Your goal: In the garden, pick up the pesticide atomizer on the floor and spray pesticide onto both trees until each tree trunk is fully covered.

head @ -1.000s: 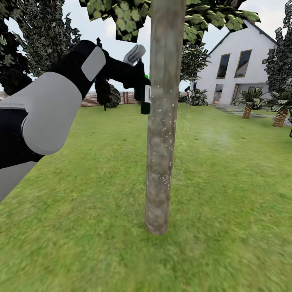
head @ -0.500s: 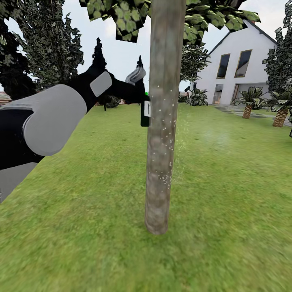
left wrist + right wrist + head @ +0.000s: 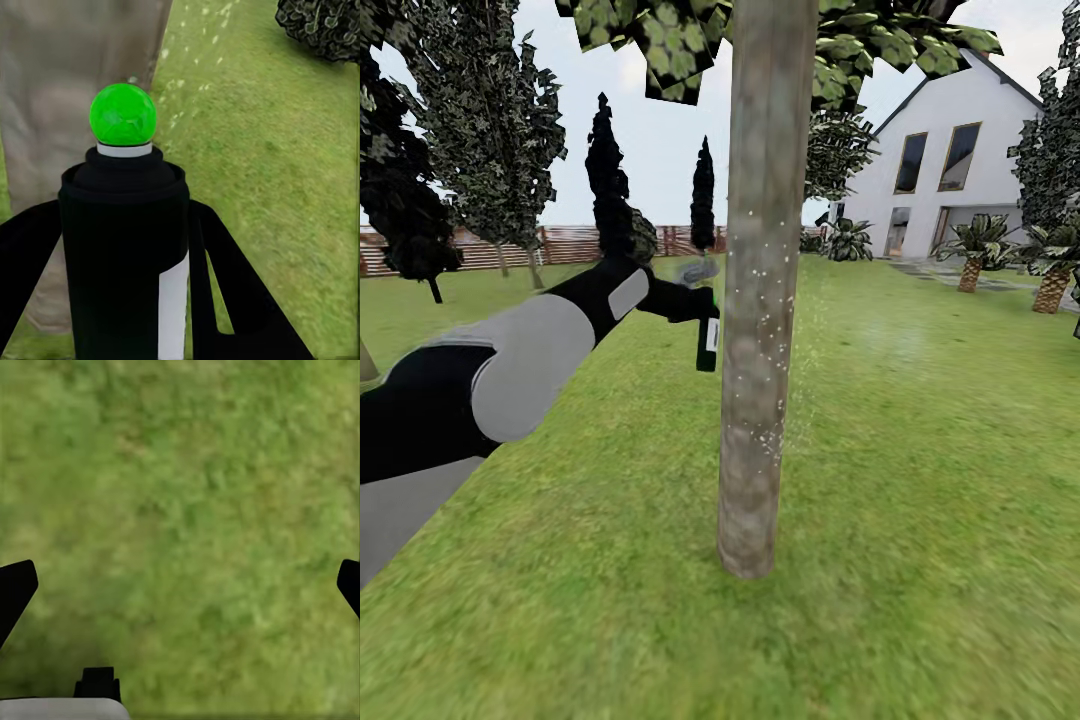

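While the pesticide atomizer [image 3: 707, 343] is being gripped by the left gripper [image 3: 695, 305], the tree trunk [image 3: 760, 290], speckled at 3 o'clock, is being sprayed; coverage partial, second tree pending.

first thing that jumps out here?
The thick grey-brown tree trunk rising through the middle of the head view, flecked with pale droplets. Just to its left, the left gripper holds the black spray bottle close beside the trunk; in the left wrist view the bottle's bright green spot stands out against the bark. The right gripper hangs open over plain lawn.
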